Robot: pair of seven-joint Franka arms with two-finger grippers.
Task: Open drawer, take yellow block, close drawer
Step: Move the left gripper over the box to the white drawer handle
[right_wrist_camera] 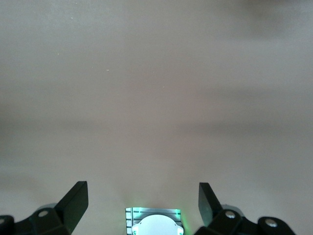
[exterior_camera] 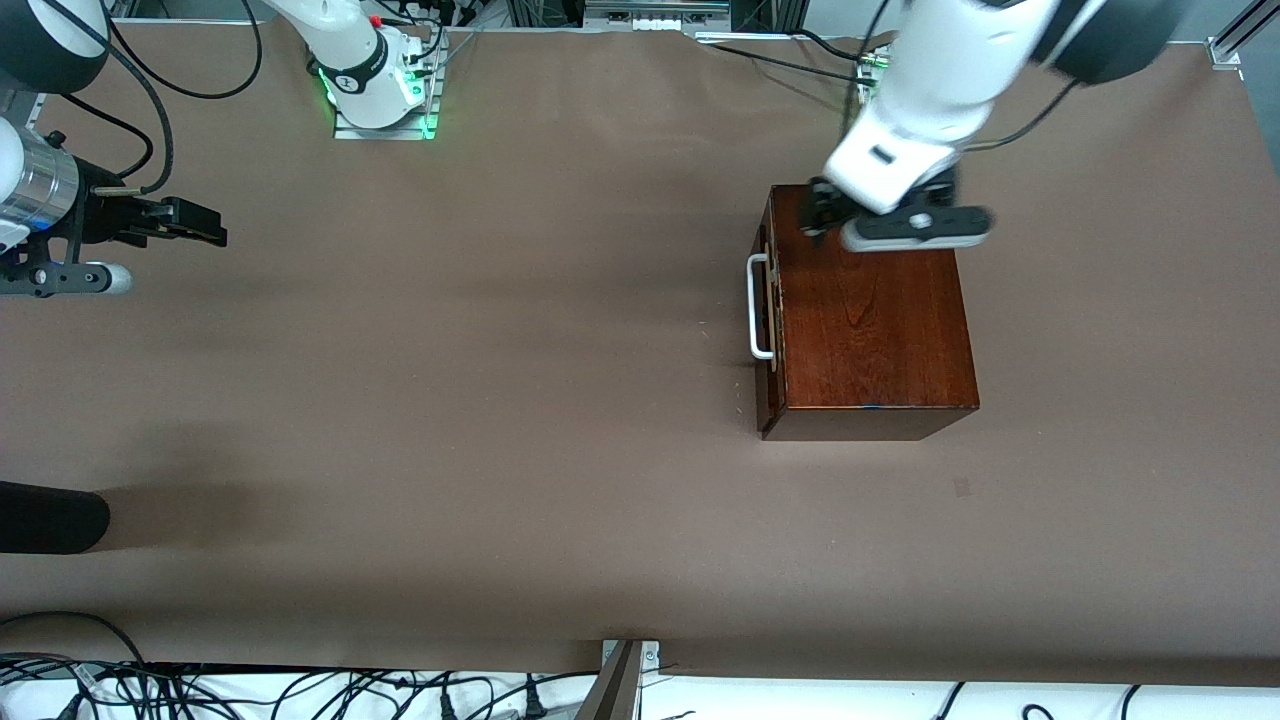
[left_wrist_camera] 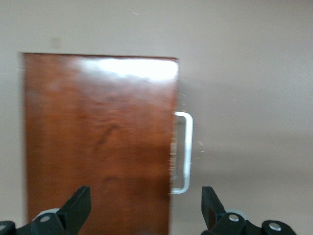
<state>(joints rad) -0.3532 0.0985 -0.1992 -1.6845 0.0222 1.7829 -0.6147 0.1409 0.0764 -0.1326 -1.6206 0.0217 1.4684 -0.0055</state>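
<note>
Hovering my left gripper (left_wrist_camera: 146, 205) wide open, empty, over the box (exterior_camera: 868, 320); the drawer (exterior_camera: 771, 310) looks stiff, so I'd hook its slim handle (exterior_camera: 757, 306). My right gripper (right_wrist_camera: 143, 201) waits open, empty.

The front view looks down from high across the brown table (exterior_camera: 500, 400), facing the arm bases. The left wrist view looks closely down on the glossy dark mahogany box (left_wrist_camera: 98, 142) with its white U-shaped handle (left_wrist_camera: 186, 152), which the front view shares. The right wrist view looks down on bare tabletop and the right arm's green-lit base (right_wrist_camera: 154, 223).
</note>
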